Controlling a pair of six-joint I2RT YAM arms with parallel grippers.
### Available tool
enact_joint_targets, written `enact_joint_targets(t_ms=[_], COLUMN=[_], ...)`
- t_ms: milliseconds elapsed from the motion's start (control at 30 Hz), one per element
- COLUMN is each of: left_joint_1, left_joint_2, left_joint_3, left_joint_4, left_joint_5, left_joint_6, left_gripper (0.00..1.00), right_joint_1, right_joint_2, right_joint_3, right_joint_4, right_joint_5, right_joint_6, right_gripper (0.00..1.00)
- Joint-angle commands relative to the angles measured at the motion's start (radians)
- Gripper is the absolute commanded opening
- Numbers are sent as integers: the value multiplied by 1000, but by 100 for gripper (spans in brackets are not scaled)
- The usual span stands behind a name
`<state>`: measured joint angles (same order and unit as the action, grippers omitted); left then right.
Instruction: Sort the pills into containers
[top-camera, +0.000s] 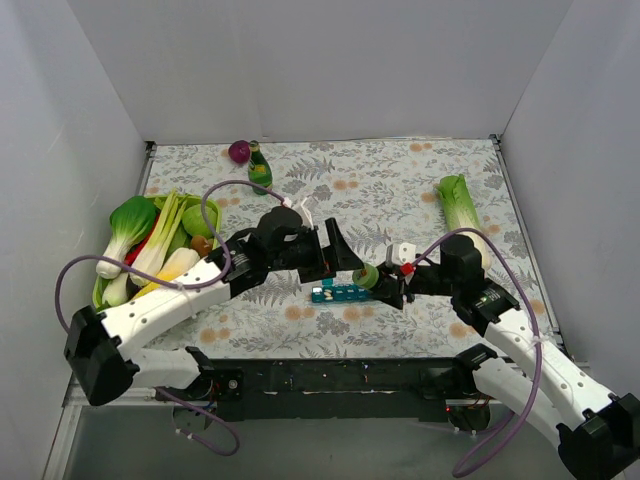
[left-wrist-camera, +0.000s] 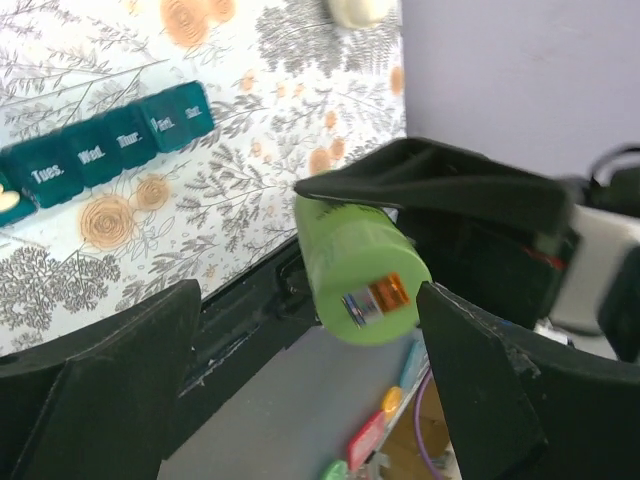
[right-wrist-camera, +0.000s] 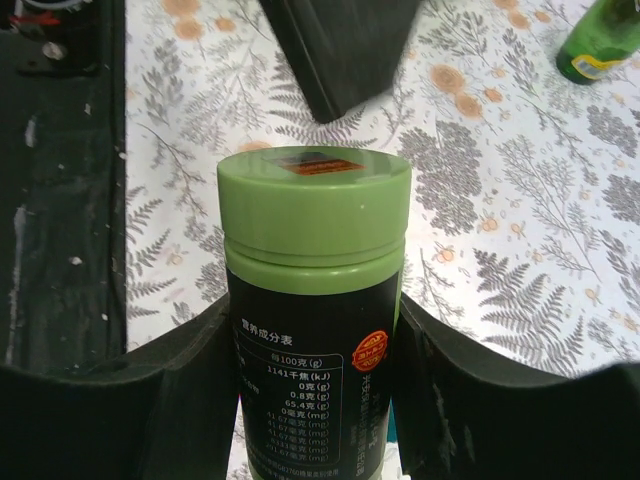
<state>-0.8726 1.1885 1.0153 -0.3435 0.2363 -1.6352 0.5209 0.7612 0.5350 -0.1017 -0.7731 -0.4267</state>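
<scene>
My right gripper (top-camera: 387, 284) is shut on a pill bottle (right-wrist-camera: 315, 330) with a black label and a light green cap (right-wrist-camera: 314, 185); the cap is on. It holds the bottle tilted above the table, cap (top-camera: 366, 276) towards the left arm. My left gripper (top-camera: 342, 256) is open, and in the left wrist view the cap (left-wrist-camera: 360, 270) lies between its fingers (left-wrist-camera: 490, 390) without clear contact. The teal pill organiser (top-camera: 340, 293) lies flat just below both grippers. It also shows in the left wrist view (left-wrist-camera: 110, 145) with one day lid open and the others shut; something pale sits at its left end.
A green basket of vegetables (top-camera: 150, 245) stands at the left. A green glass bottle with a yellow label (top-camera: 259, 168) and a purple ball (top-camera: 239, 151) stand at the back. A leafy stalk (top-camera: 462, 205) lies at the right. A small white block (top-camera: 400, 252) is part of the right gripper.
</scene>
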Motion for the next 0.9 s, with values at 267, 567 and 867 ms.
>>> enact_joint_targets(t_ms=[267, 567, 867], left_joint_1=[-9, -29, -58], left_joint_2=[122, 148, 200], left_joint_3=[121, 104, 126], left_joint_4=[-6, -6, 6], left_joint_5=[0, -5, 20], left_joint_6=[-155, -149, -132], left_gripper=[81, 77, 61], right_joint_1=[24, 24, 24], right_joint_2=[1, 9, 4], right_joint_3=[57, 49, 40], right_joint_4=[-38, -20, -13], right_joint_5=[146, 140, 135], right_joint_6=[-149, -109, -90], right_gripper=[1, 1, 1])
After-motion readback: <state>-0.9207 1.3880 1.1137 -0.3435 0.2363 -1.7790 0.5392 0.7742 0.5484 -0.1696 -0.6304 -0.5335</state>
